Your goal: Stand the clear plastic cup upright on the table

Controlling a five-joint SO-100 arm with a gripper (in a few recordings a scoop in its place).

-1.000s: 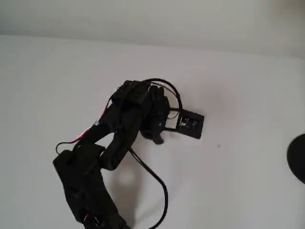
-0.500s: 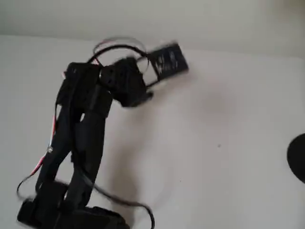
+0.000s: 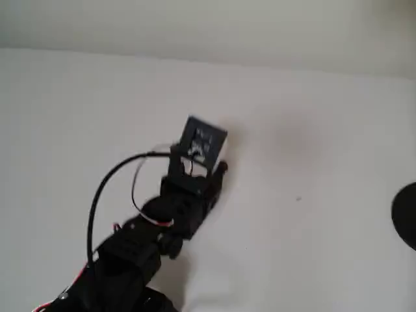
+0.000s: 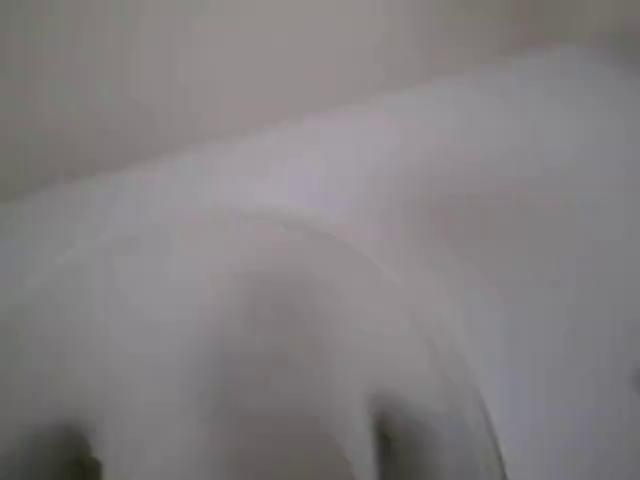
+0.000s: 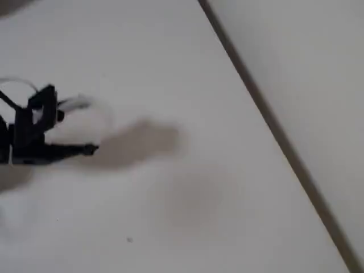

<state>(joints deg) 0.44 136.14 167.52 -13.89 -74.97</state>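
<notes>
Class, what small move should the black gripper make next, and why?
Probably lower slowly: the faint outline of the small clear plastic cup sits between the fingers of the black gripper, whose offset shadow on the white table suggests height.

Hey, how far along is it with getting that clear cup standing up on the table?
Done: the gripper is at the cup, whose faint curved outline sits right at the fingers in the wrist view. In hand: it looks held well above the table, though blur hides the grip. Left: setting it down upright and letting go.
</notes>
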